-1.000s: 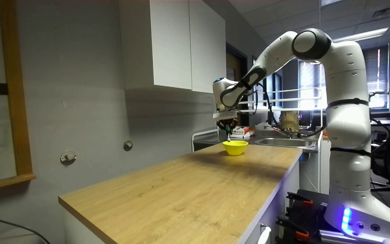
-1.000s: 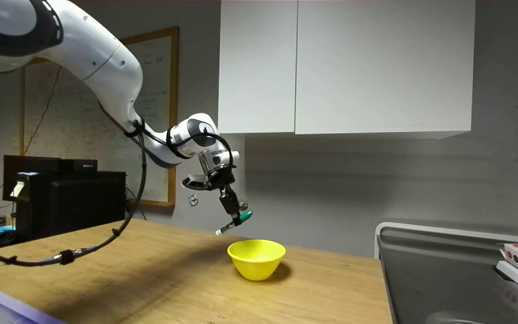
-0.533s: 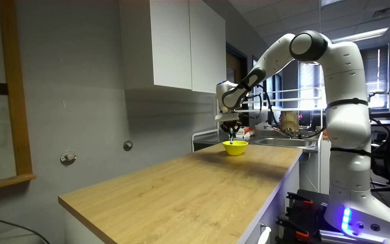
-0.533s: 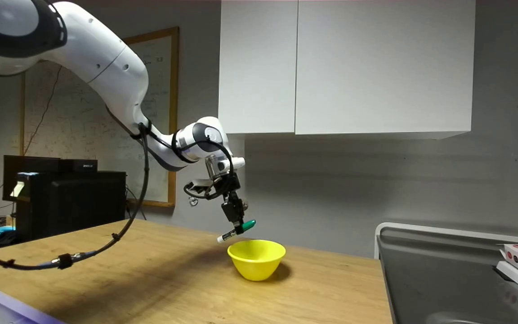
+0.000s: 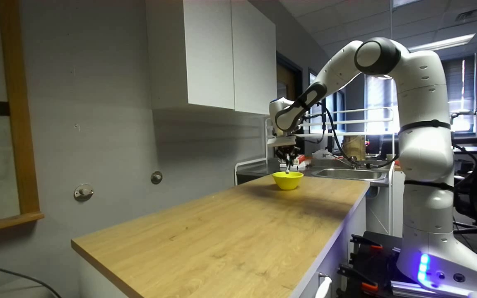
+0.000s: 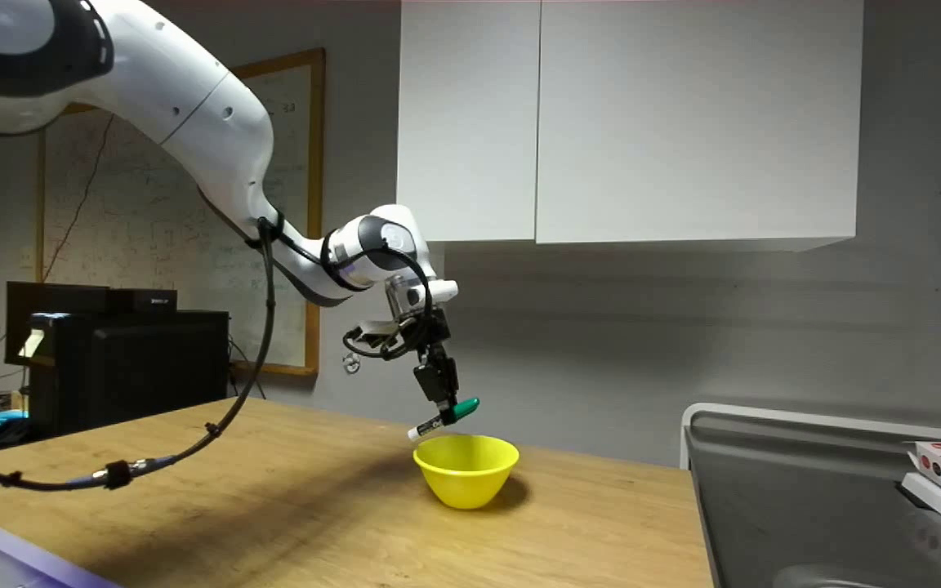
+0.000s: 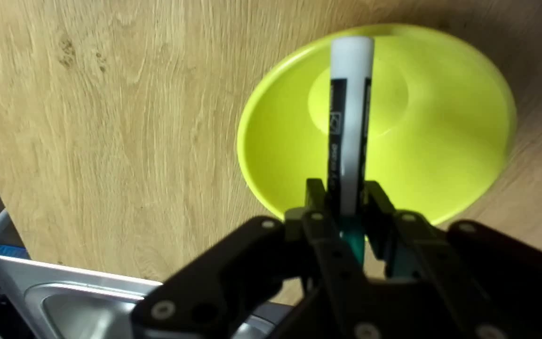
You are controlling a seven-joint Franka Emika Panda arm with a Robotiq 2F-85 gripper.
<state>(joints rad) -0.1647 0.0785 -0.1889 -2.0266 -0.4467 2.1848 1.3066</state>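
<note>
White-and-green cylindrical marker (image 7: 350, 132), gripped tight in the nearly closed black hand (image 6: 448, 415), has shifted rightward in an exterior view to hang above the round yellow plastic-looking bowl (image 6: 466, 488) at lower centre, apparently improving their alignment.

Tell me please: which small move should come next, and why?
Probably shift the gripper, shut on a marker, slightly toward the middle of the yellow bowl: the marker hangs above it, and in an exterior view its white end appears close to the rim, so lowering now might hit it.
</note>
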